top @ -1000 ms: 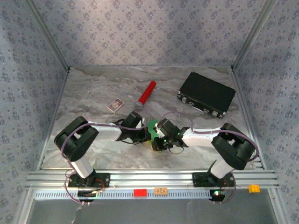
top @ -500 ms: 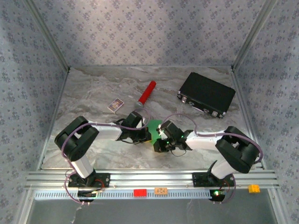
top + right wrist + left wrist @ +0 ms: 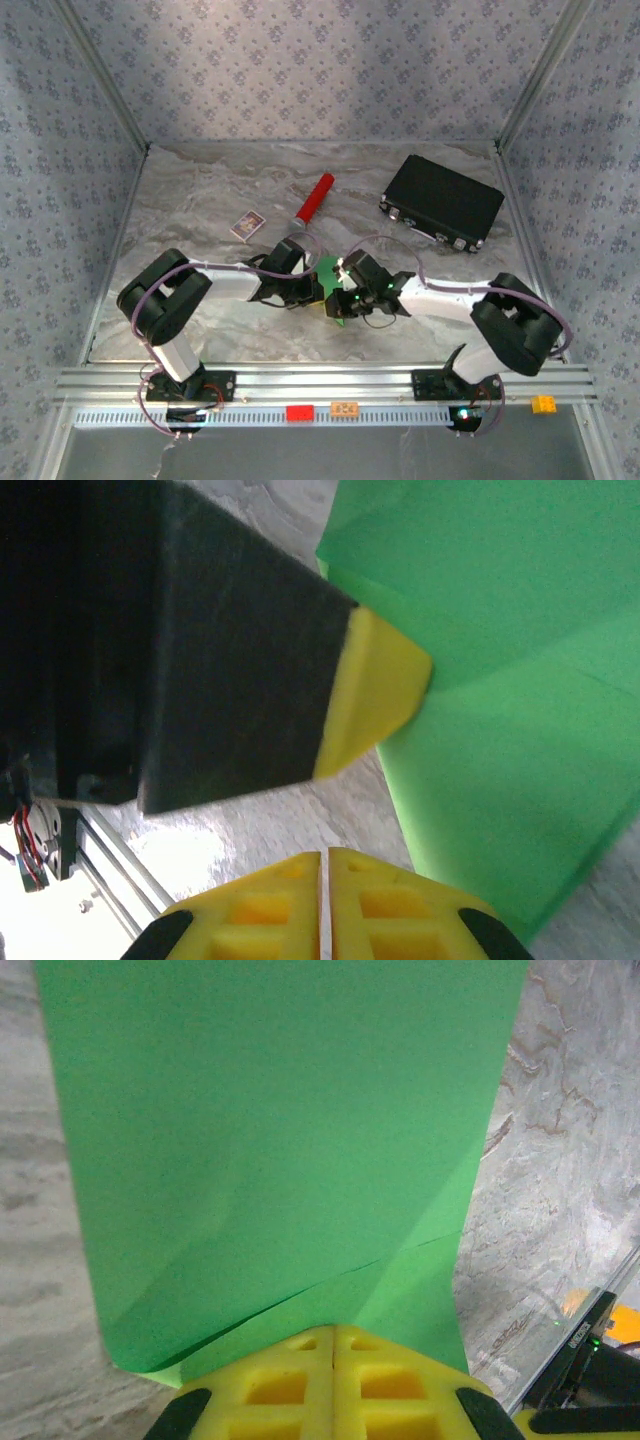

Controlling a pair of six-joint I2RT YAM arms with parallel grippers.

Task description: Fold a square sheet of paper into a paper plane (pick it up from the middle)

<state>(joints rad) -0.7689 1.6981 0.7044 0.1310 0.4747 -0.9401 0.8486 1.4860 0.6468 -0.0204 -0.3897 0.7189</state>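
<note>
From above, both arms are meeting near the middle of the table's (image 3: 200, 180) near edge, hiding most of the green sheet of paper (image 3: 328, 268) between them. The left wrist view is showing the left gripper (image 3: 333, 1338) clenched on the sheet's creased, folded edge. The right wrist view is showing the right gripper (image 3: 325, 860) slightly open beside the sheet; it is not nipping the paper. A red cylinder (image 3: 314, 200), a printed card (image 3: 247, 225) and a black case (image 3: 441, 215) are lying well apart, toward the far edge.

Left arm (image 3: 225, 276), right arm (image 3: 440, 297) bent inward, wrists near-touching; left jaws closed, right jaws slightly open.
</note>
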